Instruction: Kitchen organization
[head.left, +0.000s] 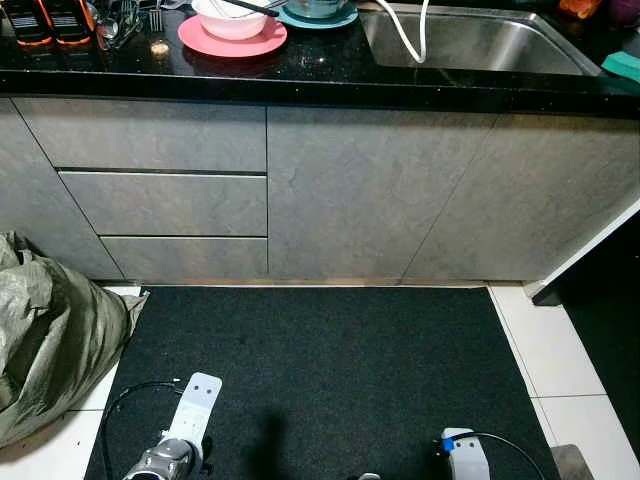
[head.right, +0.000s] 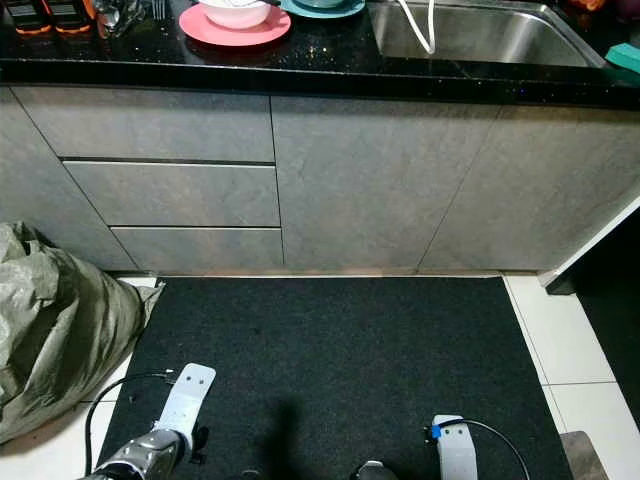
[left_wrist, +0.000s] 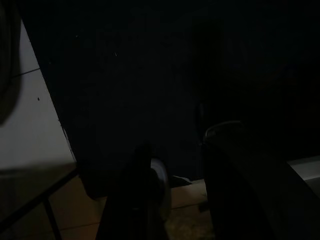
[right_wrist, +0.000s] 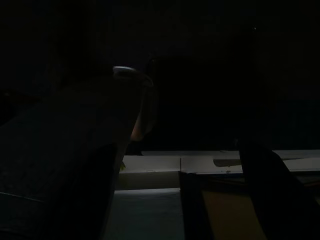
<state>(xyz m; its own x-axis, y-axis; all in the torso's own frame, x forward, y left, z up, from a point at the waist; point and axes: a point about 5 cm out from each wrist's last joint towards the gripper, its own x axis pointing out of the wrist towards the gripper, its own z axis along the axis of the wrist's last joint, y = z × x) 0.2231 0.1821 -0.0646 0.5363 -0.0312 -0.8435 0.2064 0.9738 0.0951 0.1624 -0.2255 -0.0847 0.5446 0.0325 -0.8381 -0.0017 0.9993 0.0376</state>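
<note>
left eye view: a pink plate (head.left: 232, 40) carrying a white bowl (head.left: 232, 17) sits near the table's (head.left: 320, 70) front edge, beside the sink (head.left: 470, 42), likely awaiting sorting. right eye view: both arms hang idle over the black mat (head.right: 330, 370). wrist views: too dark; i cannot tell either gripper's finger spread.

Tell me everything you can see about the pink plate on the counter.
The pink plate is round, flat and glossy, maybe plastic. It lies level on the black countertop, left of the steel sink. A white bowl with a pink rim sits on it. A teal plate lies just beside it, toward the sink.
</note>
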